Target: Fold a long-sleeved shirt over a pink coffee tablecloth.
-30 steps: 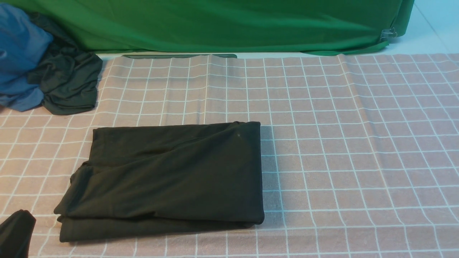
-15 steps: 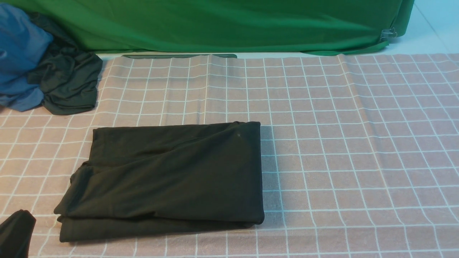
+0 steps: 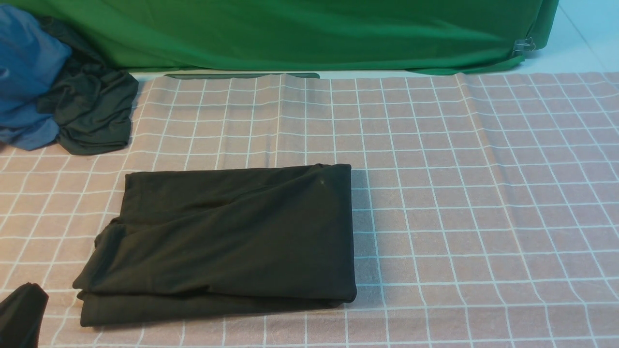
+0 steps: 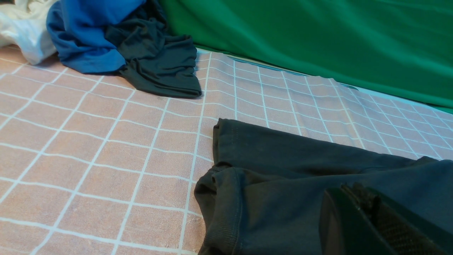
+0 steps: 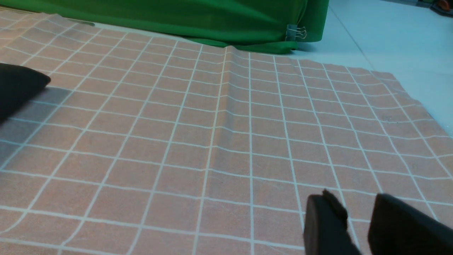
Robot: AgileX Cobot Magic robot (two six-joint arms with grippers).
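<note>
Left gripper [image 4: 375,219]: shut, empty, hovering low at the left end of the long-sleeved shirt [image 3: 222,241]; visible in the front view only as a dark tip at the near left corner of the pink coffee tablecloth [image 3: 483,193].

Smaller dark garment [image 3: 92,111], bunched with blue cloth [image 3: 24,72]: heaped at the far left corner of the tablecloth, well apart from the shirt. Not part of the task.

Long-sleeved shirt: lying left of centre toward the near edge of the tablecloth, already folded into a flat, roughly rectangular stack of several layers. Matte knit, very dark green-black, ribbed hems showing at the left end. Likely soft, light and limp; expected to sag and unfold if lifted by a single layer. Best taken at a corner or along the stacked left edge, pinching all layers together. Right edge a clean rounded fold, harder to pinch.

Pink coffee tablecloth: thin woven cloth, white grid lines, shallow creases running near to far; liable to drag along with the shirt.

Green fabric [image 3: 290,34]: smooth drape along the far edge.

Right gripper [image 5: 357,223]: jaws narrowly apart, apparently holding nothing though only the tips show, low over bare tablecloth well right of the shirt.
</note>
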